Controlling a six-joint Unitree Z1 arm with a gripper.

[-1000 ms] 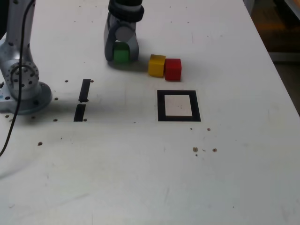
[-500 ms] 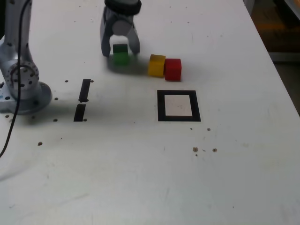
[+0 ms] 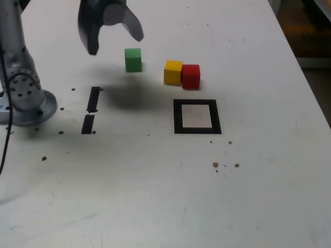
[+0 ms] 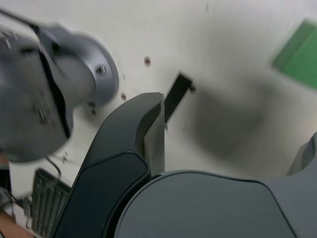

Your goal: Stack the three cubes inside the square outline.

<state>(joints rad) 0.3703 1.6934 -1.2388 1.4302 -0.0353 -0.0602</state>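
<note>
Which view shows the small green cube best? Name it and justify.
The exterior view: the small solid green cube stands whole and sharp on the white table, apart from the yellow one. The wrist view catches only a blurred green corner at the picture's edge.

You have three cubes: one green (image 3: 133, 59), one yellow (image 3: 172, 72), one red (image 3: 191, 76). You see one square outline (image 3: 197, 116) and two tape strips (image 3: 93, 98).

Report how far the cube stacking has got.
Nothing is done: the square outline holds no cube. The green cube, yellow cube and red cube all sit on the table outside it. The gripper hangs open and empty above the table. All three cubes remain to be stacked.
</note>
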